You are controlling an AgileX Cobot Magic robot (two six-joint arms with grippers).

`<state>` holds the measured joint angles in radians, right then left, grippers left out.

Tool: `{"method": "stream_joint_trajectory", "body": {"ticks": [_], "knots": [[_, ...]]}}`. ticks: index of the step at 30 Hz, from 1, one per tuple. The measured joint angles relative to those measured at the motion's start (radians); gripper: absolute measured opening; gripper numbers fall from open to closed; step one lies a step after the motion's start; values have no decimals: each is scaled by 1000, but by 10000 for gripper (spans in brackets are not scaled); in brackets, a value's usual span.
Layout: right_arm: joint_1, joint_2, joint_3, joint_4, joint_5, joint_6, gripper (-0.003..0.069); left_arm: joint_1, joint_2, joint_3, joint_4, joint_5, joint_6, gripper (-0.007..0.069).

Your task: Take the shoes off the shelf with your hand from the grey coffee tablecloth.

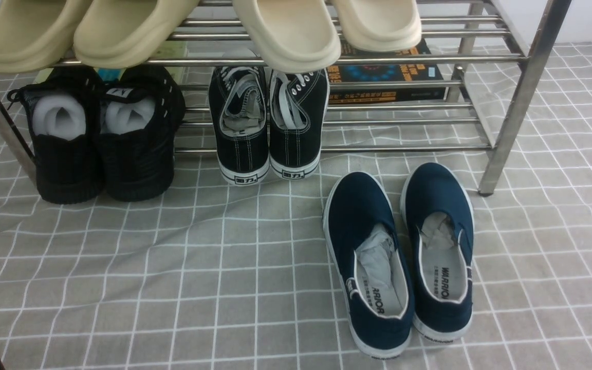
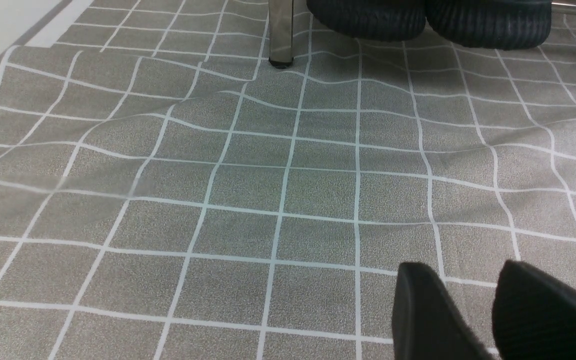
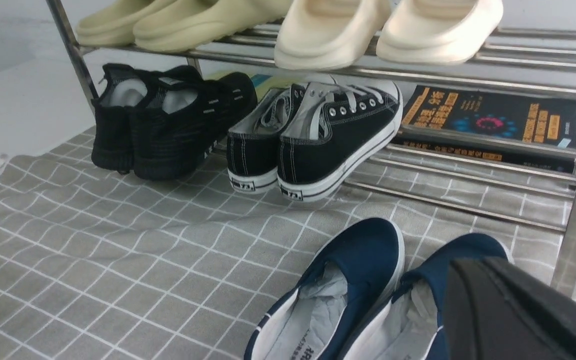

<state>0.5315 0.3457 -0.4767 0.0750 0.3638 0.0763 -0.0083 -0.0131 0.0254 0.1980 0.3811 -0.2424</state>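
Observation:
The two navy shoes (image 1: 368, 262) (image 1: 442, 246) lie side by side on the grey coffee tablecloth (image 1: 172, 267), toes toward the shelf (image 1: 512, 103) and just in front of its right leg. In the right wrist view my right gripper (image 3: 473, 272) has its fingers pressed together, shut and holding nothing. It is held high, well away from the navy shoes. My left gripper (image 2: 468, 270) is open over bare cloth, nothing between its fingers. Only a dark tip of the left gripper shows in the front view, at the bottom left corner.
On the lower tier sit black mesh sneakers (image 1: 103, 139), black lace-up sneakers (image 1: 270, 123) and a dark book (image 1: 383, 77). Beige slippers (image 1: 136, 25) and cream slippers (image 1: 296, 31) rest on the top tier. A shelf leg (image 2: 280, 30) stands ahead of the left gripper.

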Motion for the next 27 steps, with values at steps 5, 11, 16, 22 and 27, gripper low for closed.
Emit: {"method": "stream_joint_trajectory", "body": {"ticks": [5,11,16,22,27], "knots": [[-58,-73,114,-58,0,-5,13,0,0,0,0,0,0,240],[-234,-229,280,-75,1,-6,19,0,0,0,0,0,0,240],[-343,-349,420,-75,2,-7,27,0,0,0,0,0,0,240],[-382,-356,492,-75,5,-7,35,0,0,0,0,0,0,240],[-410,-356,491,-85,21,-7,43,0,0,0,0,0,0,240]]}}
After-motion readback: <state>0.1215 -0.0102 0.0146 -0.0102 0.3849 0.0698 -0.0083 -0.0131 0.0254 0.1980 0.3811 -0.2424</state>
